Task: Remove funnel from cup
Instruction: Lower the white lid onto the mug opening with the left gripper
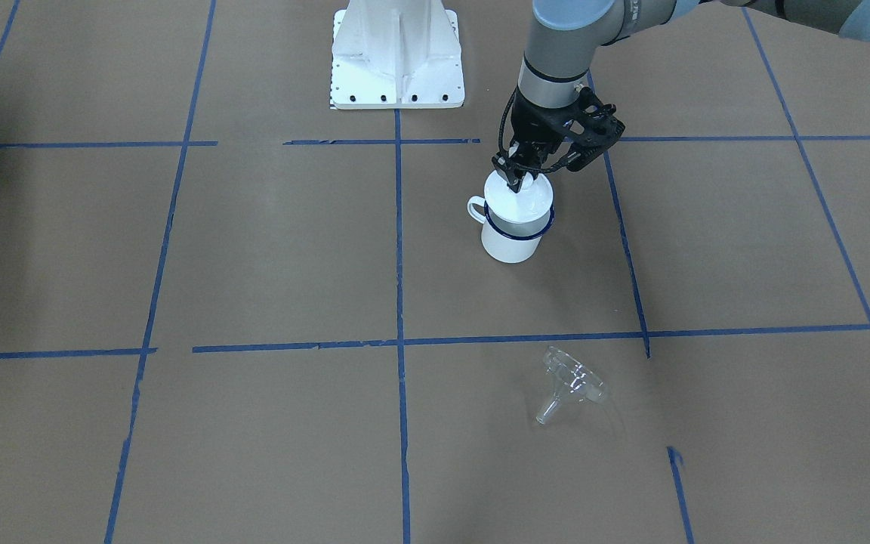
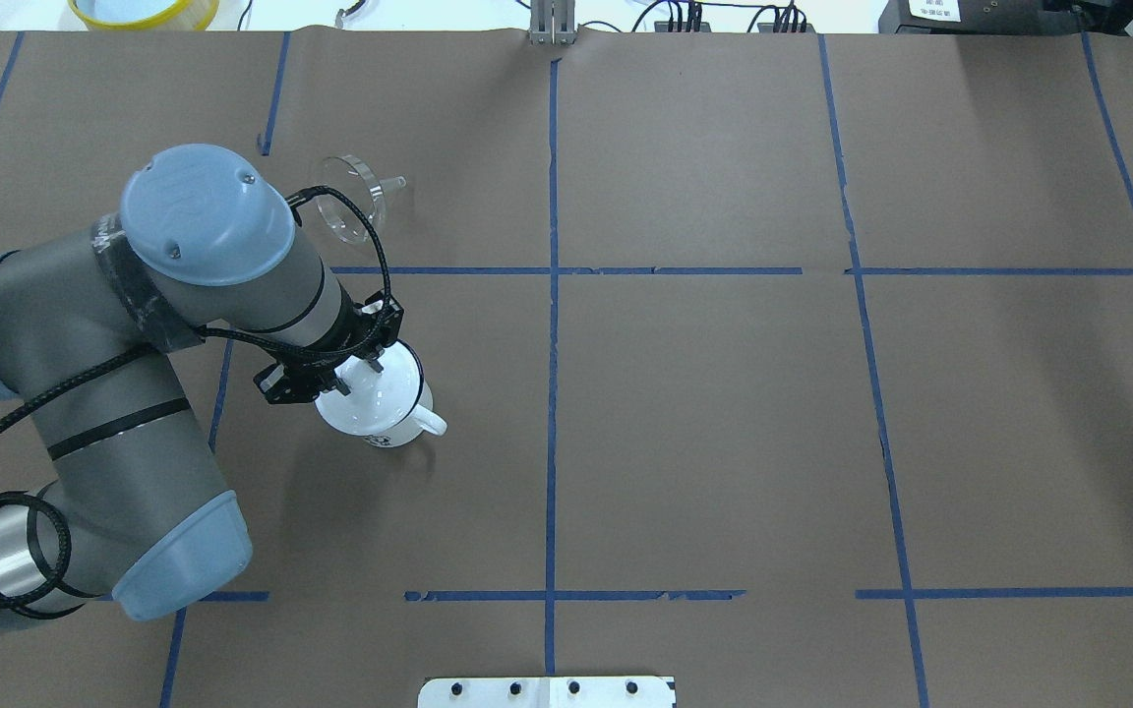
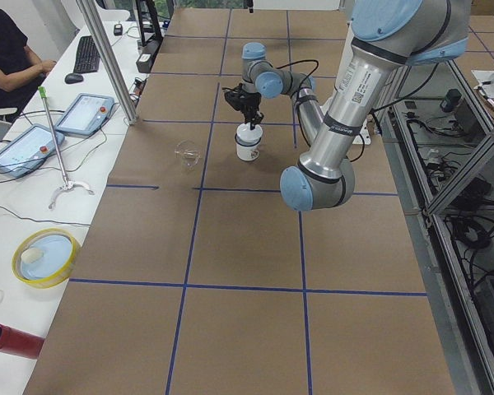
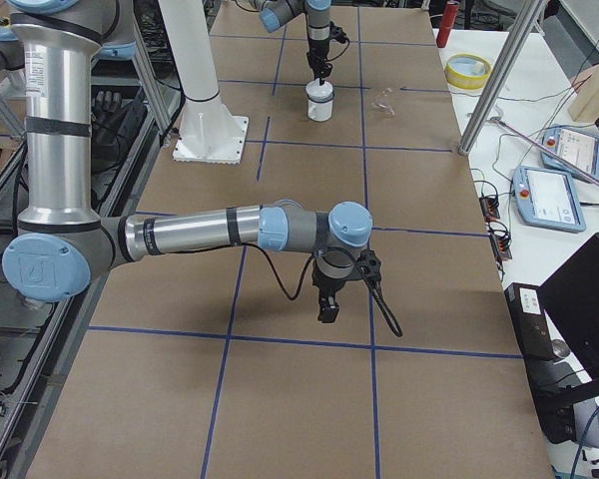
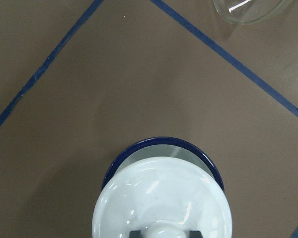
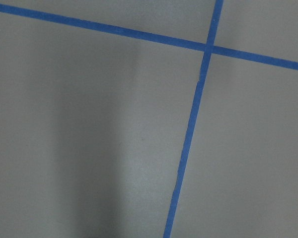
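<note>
Most of the cup's mouth hides under the lid (image 5: 161,198).

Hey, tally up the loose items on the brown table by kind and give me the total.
funnel: 1
cup: 1
lid: 1
Total: 3

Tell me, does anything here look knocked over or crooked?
The clear funnel lies tipped on its side, apart from the cup. The white lid looks askew over the cup, its knob in the jaws of the left gripper.
</note>
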Robot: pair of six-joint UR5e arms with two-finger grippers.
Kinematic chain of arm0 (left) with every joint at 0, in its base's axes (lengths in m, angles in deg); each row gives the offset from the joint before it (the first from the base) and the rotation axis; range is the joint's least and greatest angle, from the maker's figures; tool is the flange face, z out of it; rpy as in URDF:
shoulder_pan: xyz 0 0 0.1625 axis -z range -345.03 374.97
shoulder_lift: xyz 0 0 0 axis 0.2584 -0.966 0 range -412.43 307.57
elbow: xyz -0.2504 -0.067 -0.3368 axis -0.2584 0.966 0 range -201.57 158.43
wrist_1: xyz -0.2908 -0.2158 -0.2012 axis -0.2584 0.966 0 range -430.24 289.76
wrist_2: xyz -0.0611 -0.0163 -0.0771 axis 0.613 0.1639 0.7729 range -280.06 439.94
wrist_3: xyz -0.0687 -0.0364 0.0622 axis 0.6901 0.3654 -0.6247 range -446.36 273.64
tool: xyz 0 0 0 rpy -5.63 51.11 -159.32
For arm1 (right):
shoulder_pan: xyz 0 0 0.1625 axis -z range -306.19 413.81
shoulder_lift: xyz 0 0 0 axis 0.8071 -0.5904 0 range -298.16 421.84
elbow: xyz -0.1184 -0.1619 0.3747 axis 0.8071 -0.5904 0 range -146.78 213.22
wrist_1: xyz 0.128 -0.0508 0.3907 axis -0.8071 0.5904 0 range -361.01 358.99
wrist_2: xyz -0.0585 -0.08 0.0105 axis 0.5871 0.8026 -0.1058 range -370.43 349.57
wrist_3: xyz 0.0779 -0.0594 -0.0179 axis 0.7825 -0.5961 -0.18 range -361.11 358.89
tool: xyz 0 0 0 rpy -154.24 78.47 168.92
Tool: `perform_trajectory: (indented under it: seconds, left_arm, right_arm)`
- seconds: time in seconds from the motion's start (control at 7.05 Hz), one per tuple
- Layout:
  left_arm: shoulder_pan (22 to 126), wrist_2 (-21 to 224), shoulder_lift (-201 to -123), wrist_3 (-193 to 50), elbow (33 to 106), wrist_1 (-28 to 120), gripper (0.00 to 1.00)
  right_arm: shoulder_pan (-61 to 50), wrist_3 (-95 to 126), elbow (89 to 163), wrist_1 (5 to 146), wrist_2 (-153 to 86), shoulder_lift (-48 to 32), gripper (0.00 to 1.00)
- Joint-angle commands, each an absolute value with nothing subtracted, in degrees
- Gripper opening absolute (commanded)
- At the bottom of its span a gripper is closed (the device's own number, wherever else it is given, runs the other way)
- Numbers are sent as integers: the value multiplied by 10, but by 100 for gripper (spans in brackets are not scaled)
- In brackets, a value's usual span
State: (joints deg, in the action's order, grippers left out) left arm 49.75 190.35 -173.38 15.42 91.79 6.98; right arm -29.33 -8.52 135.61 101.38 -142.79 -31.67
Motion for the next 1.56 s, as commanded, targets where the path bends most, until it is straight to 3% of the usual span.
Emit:
perform_trajectory:
  seconds: [0.0, 1.28, 1.42]
  left_arm:
    - [500, 1903, -1735, 144, 905, 72, 0]
    - [497, 1905, -1736, 145, 895, 84, 0]
    - [497, 1906, -1736, 146, 895, 84, 17]
  right_arm:
    - [-293, -85, 1356, 1014, -1428, -317, 100]
    - [-293, -85, 1356, 1014, -1428, -317, 100]
    - [-293, -85, 1356, 1014, -1428, -317, 100]
